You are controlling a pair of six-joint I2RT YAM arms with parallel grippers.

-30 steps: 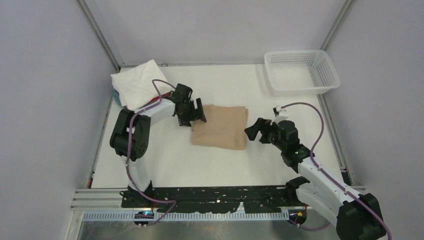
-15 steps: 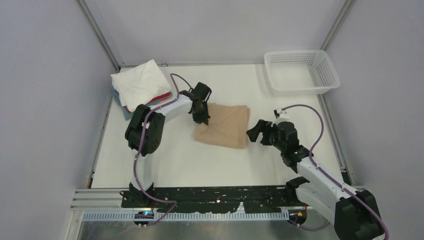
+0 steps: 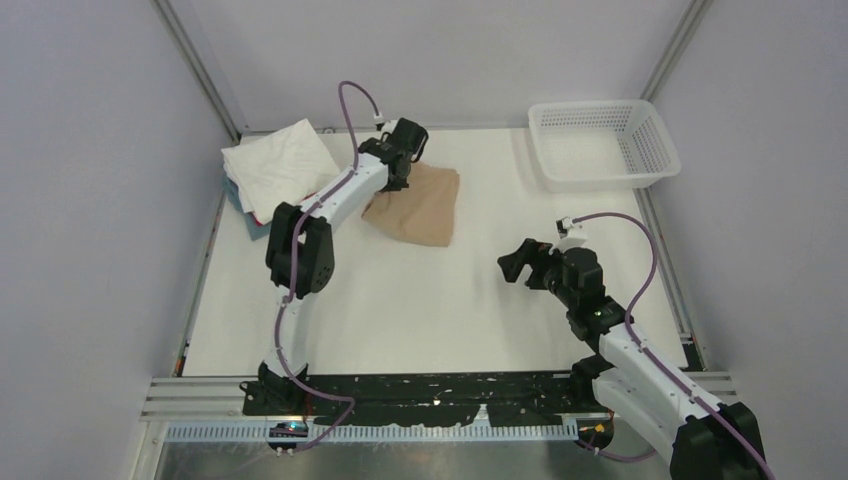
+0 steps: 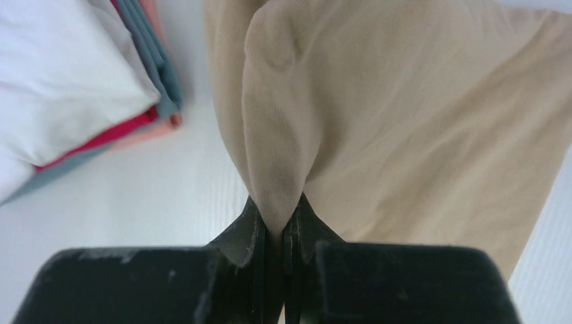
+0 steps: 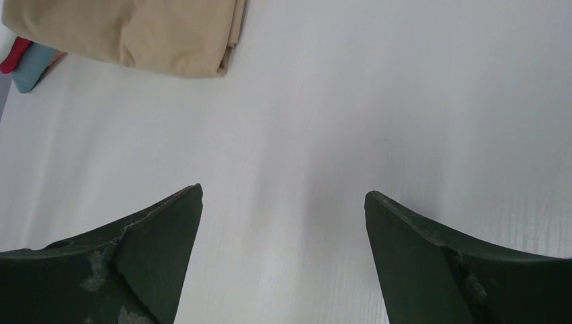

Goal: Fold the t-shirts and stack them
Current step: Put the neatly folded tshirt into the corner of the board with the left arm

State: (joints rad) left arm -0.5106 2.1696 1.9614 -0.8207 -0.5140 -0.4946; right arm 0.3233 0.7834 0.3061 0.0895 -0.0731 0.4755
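Observation:
The folded tan t-shirt (image 3: 418, 203) (image 4: 418, 128) (image 5: 135, 30) hangs lifted at the back middle of the table. My left gripper (image 3: 398, 168) (image 4: 275, 219) is shut on a pinched fold of its edge, the cloth trailing away from the jaws. At the back left lies a stack of folded t-shirts (image 3: 275, 170), white on top with red/pink and grey-blue beneath (image 4: 135, 128). My right gripper (image 3: 513, 267) (image 5: 283, 196) stands open over bare table right of centre, nothing between its fingers.
A white mesh basket (image 3: 603, 141) stands at the back right corner. Metal frame rails run along the table's left and right edges. Purple cables loop above both arms.
My left gripper shut on the tan t-shirt's left edge, lifted it and carried it back and left toward the stack. The right gripper drew back slightly and stayed open.

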